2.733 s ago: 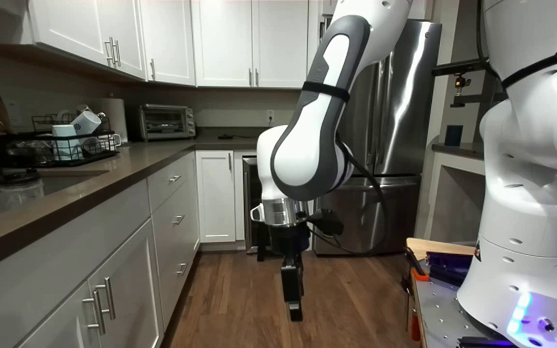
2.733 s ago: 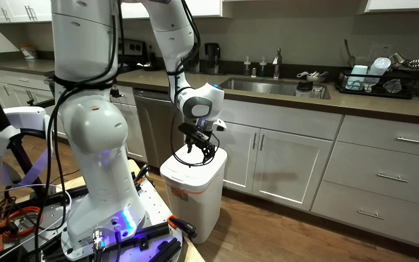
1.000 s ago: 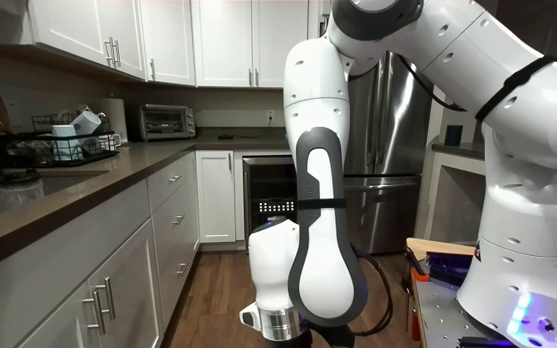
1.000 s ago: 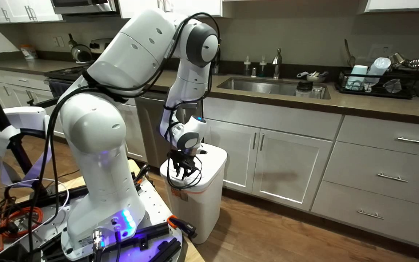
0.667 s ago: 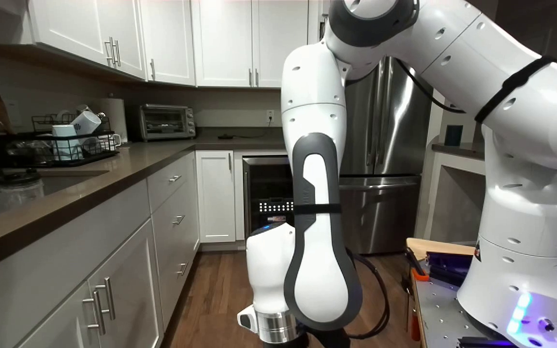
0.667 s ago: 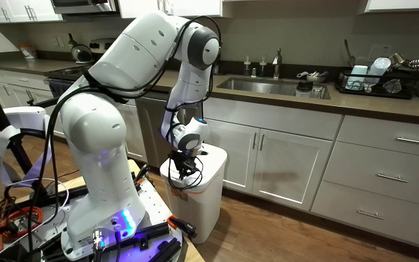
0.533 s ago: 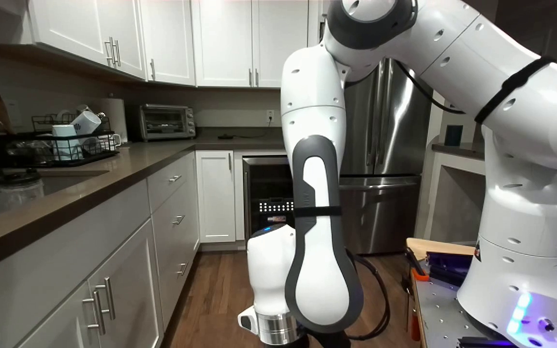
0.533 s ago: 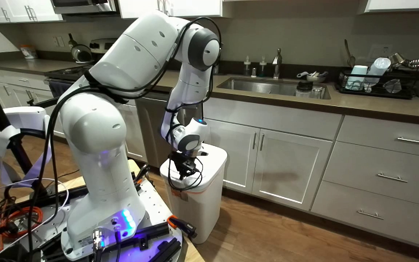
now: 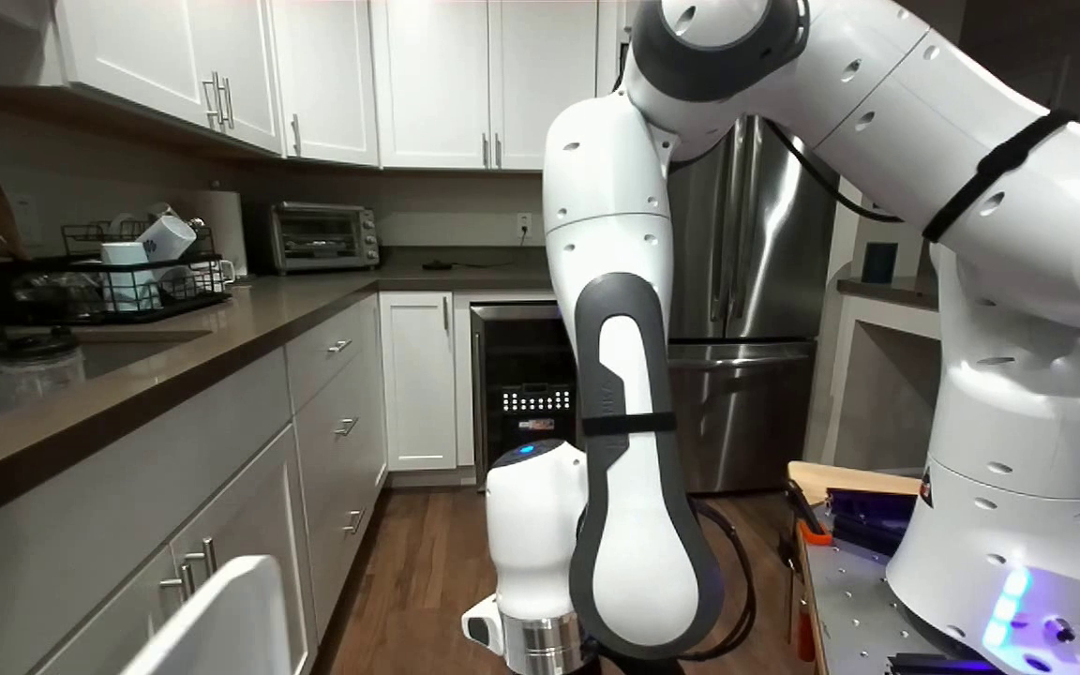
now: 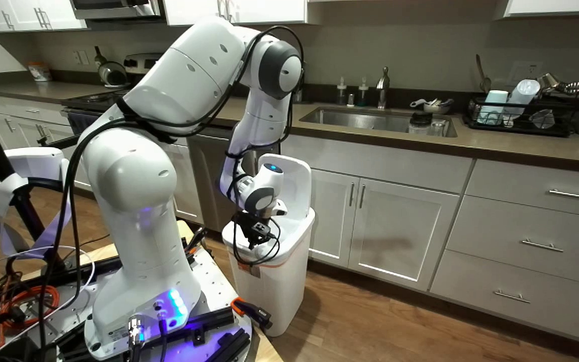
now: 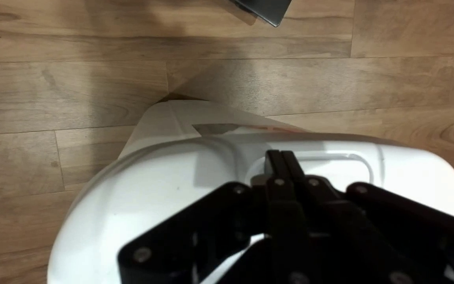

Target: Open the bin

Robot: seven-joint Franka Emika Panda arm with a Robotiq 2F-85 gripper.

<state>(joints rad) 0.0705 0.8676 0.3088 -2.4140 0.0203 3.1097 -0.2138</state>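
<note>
Bin (image 10: 279, 294) is just left of center in the lower half of an exterior view, upright on the wood floor (image 10: 370, 322), with the robot's table (image 10: 214, 271) to its left and white cabinets (image 10: 405, 231) behind it. Lid (image 10: 297, 186) is up, btw, standing nearly vertical, and you can spot it in both exterior views. Gripper (image 11: 281, 153) is pressed together, both tips side by side, coming in from the bottom right of the wrist view, right over a recessed panel (image 11: 343, 171) near the bin's edge. Honestly can't tell if the tips actually touch it. In an exterior view, the white arm (image 10: 189, 75) arches over from the left, and a dish rack (image 10: 518, 130) sits upper right on the counter (image 10: 475, 143).
</note>
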